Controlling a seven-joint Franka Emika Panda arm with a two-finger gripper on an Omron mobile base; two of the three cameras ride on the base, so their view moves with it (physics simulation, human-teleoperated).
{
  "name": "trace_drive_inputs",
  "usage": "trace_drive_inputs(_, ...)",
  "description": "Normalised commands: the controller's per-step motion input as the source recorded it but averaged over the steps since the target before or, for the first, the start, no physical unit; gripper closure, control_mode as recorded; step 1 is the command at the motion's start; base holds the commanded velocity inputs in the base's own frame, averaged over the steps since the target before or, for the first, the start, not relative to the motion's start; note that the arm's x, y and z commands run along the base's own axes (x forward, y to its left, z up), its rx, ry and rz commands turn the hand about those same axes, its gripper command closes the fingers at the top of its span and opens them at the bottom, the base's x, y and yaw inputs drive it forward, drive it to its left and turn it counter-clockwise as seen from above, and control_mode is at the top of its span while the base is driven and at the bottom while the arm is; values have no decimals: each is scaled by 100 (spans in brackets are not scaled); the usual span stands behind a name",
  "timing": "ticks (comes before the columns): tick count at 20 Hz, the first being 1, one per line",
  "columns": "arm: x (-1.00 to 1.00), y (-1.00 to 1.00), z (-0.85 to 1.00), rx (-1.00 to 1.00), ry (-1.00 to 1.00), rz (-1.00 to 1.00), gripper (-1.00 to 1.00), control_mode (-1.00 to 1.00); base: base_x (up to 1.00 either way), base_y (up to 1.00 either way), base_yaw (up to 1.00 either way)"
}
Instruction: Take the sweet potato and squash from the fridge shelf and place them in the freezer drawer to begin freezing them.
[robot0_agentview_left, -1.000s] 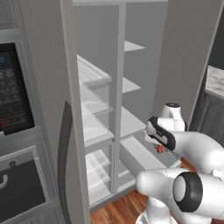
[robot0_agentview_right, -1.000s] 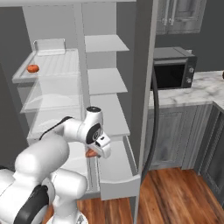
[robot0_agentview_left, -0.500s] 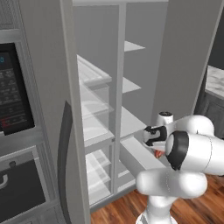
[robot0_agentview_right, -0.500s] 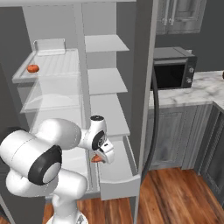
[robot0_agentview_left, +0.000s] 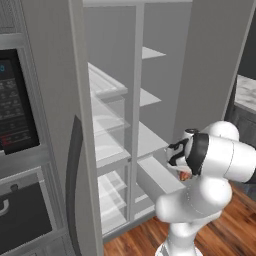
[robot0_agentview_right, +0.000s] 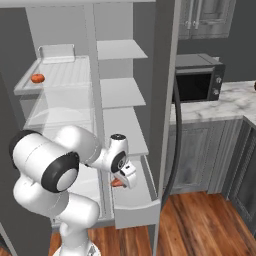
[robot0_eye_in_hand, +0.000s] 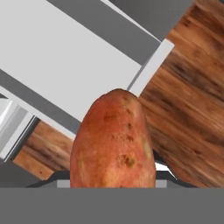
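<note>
Hand view: one sweet potato (robot0_eye_in_hand: 114, 140) sits dead centre at 6 o'clock, hiding the fingertips. Gripper (robot0_agentview_right: 121, 179) is clamped on it. A sliver of orange shows under the hand in the right base view (robot0_agentview_right: 116, 183) and at the wrist in the left base view (robot0_agentview_left: 185, 175).

Directly past the potato: the freezer drawer (robot0_eye_in_hand: 78, 61), pulled out, pale flat floor running from 9 to 1 o'clock in the hand view, with wood floor (robot0_eye_in_hand: 192, 109) at 3 o'clock. In the right base view the drawer (robot0_agentview_right: 135, 197) is at 6 o'clock of the gripper, and the potato hangs over its open top, not touching it. Left base view: drawer (robot0_agentview_left: 157, 176) just at 9 o'clock of the arm.

In the way: the arm's own elbow (robot0_agentview_right: 55, 170) blocks the lower left fridge compartment in the right base view. Fridge door edge with its dark seal (robot0_agentview_right: 175, 130) stands at 3 o'clock of the drawer.

Farther: one orange-red item (robot0_agentview_right: 37, 78) on the upper left shelf (robot0_agentview_right: 55, 75), 10 o'clock; too small to tell what. One microwave (robot0_agentview_right: 197, 77) on the counter (robot0_agentview_right: 225, 102) at 2 o'clock. Oven panel (robot0_agentview_left: 15, 115) at 9 o'clock in the left base view.
</note>
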Motion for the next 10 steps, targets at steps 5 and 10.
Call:
trace_drive_inputs(5, 13, -1, -23, 0, 0, -1, 100, -100, 0, 0, 0)
trace_drive_inputs(10, 9, -3, -30, 0, 0, 0, 100, -100, 0, 0, 0)
